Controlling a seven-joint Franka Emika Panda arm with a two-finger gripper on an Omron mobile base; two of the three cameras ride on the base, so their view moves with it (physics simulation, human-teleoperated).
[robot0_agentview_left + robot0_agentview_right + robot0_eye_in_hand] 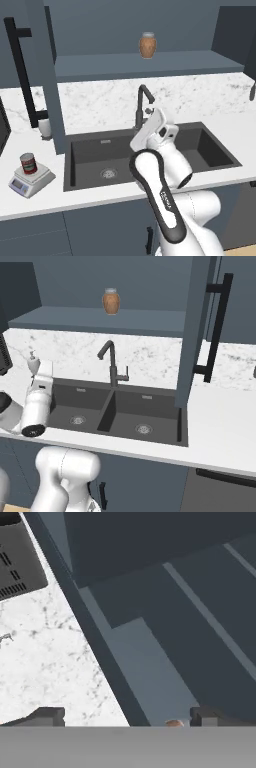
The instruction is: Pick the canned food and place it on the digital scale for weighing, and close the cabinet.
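We see the canned food (28,163) on the digital scale (31,180) near the desk's front-left edge; our jaws (127,717) gape wide, empty. Swinging carelessly toward the open cabinet (45,75) door risks missing its handle (22,70).

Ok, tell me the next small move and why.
Probably swing the hand toward the open cabinet door to push it shut. The canned food already sits on the digital scale, the fingers stand apart holding nothing, and both doors are open.
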